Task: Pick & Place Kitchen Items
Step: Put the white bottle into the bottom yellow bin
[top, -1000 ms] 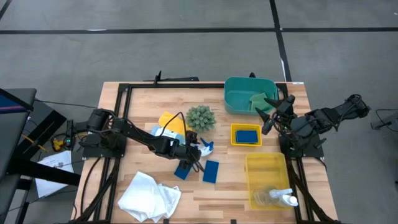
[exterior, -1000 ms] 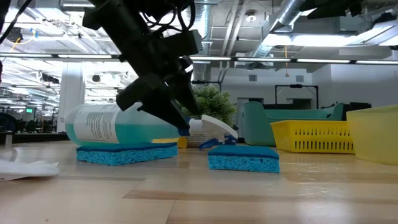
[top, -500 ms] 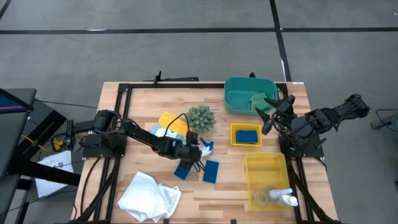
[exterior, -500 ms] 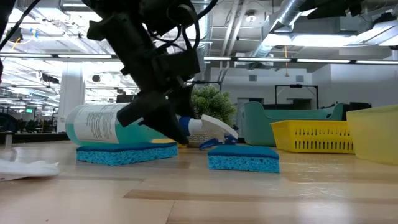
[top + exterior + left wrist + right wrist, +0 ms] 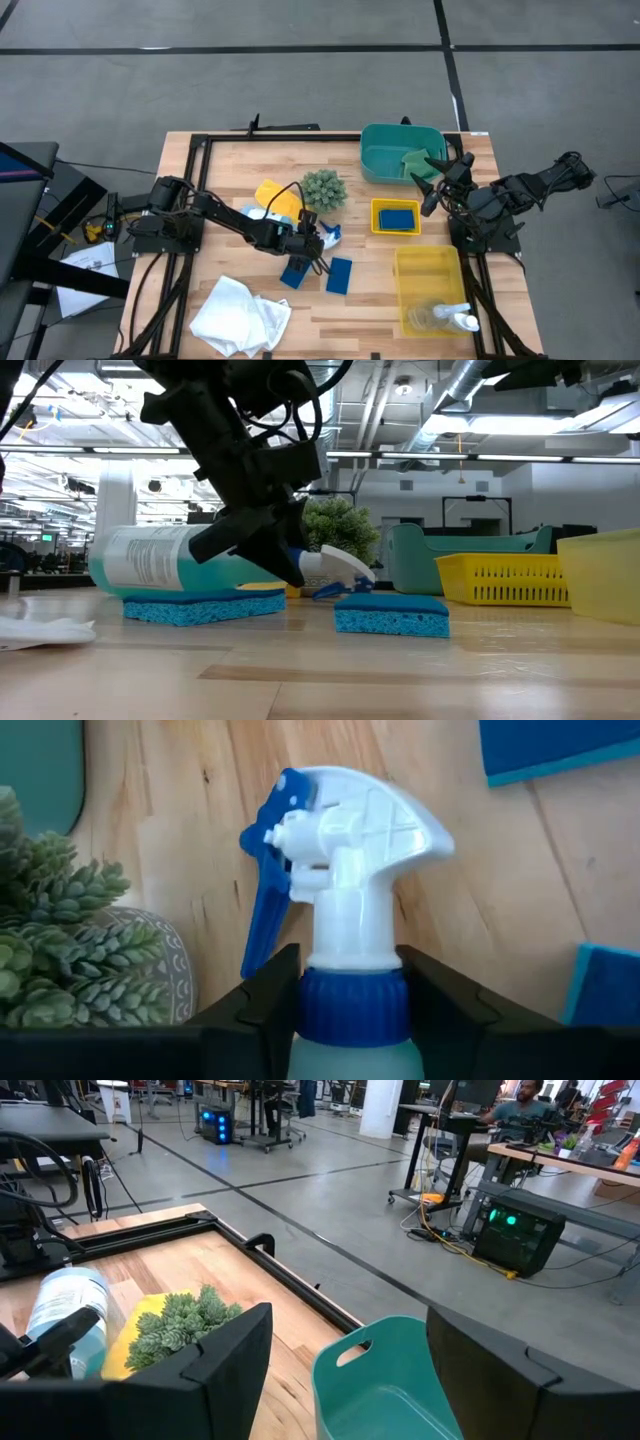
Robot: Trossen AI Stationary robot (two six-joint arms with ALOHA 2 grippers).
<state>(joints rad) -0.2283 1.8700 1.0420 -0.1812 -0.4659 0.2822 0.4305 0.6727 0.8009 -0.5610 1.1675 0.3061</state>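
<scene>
A clear spray bottle (image 5: 170, 560) with blue liquid, white head and blue trigger (image 5: 268, 890) lies on its side, its body behind a blue sponge (image 5: 200, 608). My left gripper (image 5: 310, 240) is shut on its neck. A second blue sponge (image 5: 339, 275) lies beside the first, a yellow sponge (image 5: 275, 195) behind the bottle, and a white cloth (image 5: 240, 315) at the near left. My right gripper (image 5: 440, 180) is open and empty at the table's right edge, by the teal bin (image 5: 385, 165). My left gripper pinches the bottle's blue collar (image 5: 350, 1005), just below the white head, between its two fingers, one on each side. The fingers (image 5: 262, 555) slant down from above and from the table's left. The bottle lies nearly level, its body on the table behind the blue sponge.
A spiky green plant ball (image 5: 322, 188) stands just behind the bottle's head. The teal bin holds a green sponge (image 5: 418, 160), a small yellow bin (image 5: 375, 228) holds a blue sponge, and a larger yellow bin (image 5: 405, 260) at the near right holds another clear spray bottle (image 5: 445, 318).
My left gripper has come down and a little toward the table's right onto the bottle's neck. The bottle has shifted slightly behind the sponge toward the table's left, and its head has dipped a little.
</scene>
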